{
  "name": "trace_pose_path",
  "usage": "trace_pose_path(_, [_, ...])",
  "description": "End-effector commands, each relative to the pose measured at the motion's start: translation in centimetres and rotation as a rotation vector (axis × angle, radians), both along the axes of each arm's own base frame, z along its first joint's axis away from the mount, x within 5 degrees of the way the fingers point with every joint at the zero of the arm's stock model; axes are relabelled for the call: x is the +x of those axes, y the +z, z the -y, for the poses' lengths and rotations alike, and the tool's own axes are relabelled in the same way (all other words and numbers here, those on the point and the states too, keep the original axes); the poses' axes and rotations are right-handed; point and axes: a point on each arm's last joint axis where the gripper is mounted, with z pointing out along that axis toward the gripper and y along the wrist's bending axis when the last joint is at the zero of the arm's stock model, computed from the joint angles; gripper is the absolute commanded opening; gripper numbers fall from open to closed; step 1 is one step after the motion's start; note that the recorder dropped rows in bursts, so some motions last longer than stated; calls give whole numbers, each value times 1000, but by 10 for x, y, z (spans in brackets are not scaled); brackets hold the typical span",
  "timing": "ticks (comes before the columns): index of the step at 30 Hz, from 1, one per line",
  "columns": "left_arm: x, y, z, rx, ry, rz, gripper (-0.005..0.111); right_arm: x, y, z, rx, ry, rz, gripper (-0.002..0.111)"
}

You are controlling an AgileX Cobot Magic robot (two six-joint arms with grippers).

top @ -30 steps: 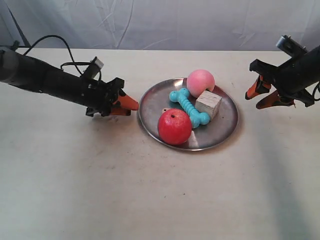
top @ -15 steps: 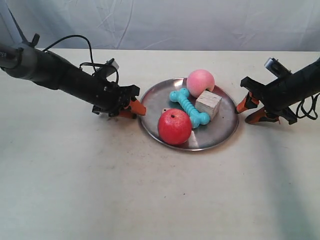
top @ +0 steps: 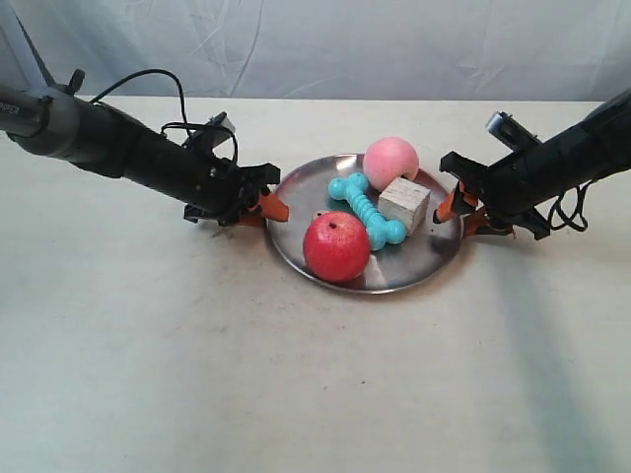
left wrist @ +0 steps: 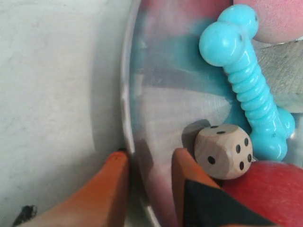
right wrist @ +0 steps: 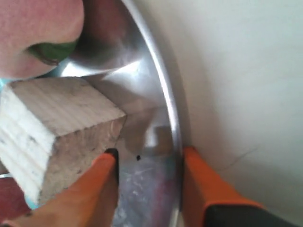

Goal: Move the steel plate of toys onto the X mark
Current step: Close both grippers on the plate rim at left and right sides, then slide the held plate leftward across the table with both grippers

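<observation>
Left wrist view alone — pips of a die (left wrist: 222, 151) on steel plate (left wrist: 161, 94), left fingers (left wrist: 111, 189) apart astride rim.

Right pincer (right wrist: 150, 156) astride the steel plate (right wrist: 160, 90) rim, one finger beside the wooden cube (right wrist: 57, 125)

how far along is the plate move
Approach looks done: the left gripper and right gripper each straddle the rim of the steel plate, on opposite sides. In hand: the grasp, with jaws open, not pinching yet. Left: lifting and carrying it to the X mark, which no view shows.
</observation>
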Motion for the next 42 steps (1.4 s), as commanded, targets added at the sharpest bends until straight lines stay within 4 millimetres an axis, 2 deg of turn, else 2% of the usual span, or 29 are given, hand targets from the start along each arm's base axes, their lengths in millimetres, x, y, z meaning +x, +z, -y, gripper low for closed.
trace_pose_path(1, [-4, 1, 14, -17, -19, -3, 30, -7, -16, -14, -6, 63, -49, 22])
trace_pose_path(3, [-5, 0, 15, -12, -20, 1, 29, -7, -16, -14, -1, 67, -53, 11])
trace_pose_path(5, [-5, 0, 16, -10, -21, 2, 23, -8, -16, -14, -2, 83, -61, 0])
trace_pose_path(9, [-5, 0, 16, -12, -27, 2, 0, -10, -17, -14, -16, 112, -69, -1])
trace_pose_path(21, [-8, 2, 17, -26, -30, -62, 0, -12, 0, -16, 23, 127, -63, -1])
trace_pose_path(25, [-8, 3, 10, 19, -55, -118, 0, -12, 5, -18, 48, 114, -59, -1])
trace_pose_path(30, [-2, 15, -1, 8, -59, -136, 0, -7, 14, -25, 98, 139, -52, -1])
trace_pose_path(35, [4, 24, -26, 38, -20, -154, 0, 3, 29, -46, 136, 182, -23, -1])
trace_pose_path(42, [5, 33, -56, 79, -14, -171, 0, 16, 44, -88, 140, 255, 17, -1])
